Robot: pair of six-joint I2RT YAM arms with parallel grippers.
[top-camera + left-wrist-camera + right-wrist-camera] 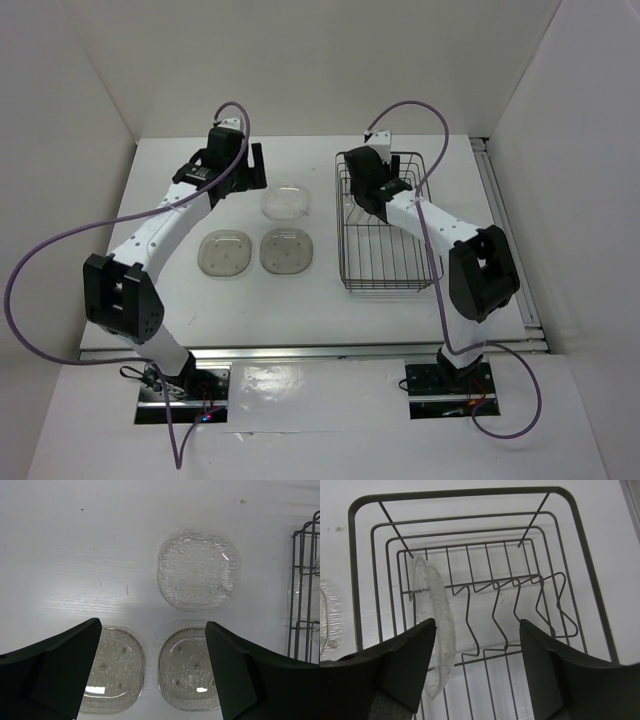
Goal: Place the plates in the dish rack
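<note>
Plastic plate [437, 615], clear and bubbly, stands on edge at the left side of the dish rack [470, 492], leaning I think. Right gripper [477, 624] and left gripper [154, 624] both have jaws spread wide.

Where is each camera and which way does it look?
Top external: above and behind, looking down on three plates and the dish rack; both arms show.
Left wrist: over the table, facing down at those plates; left gripper shows.
Right wrist: above the dish rack, looking in at a standing plate; right gripper shows.
Top and left wrist share the three plates.
</note>
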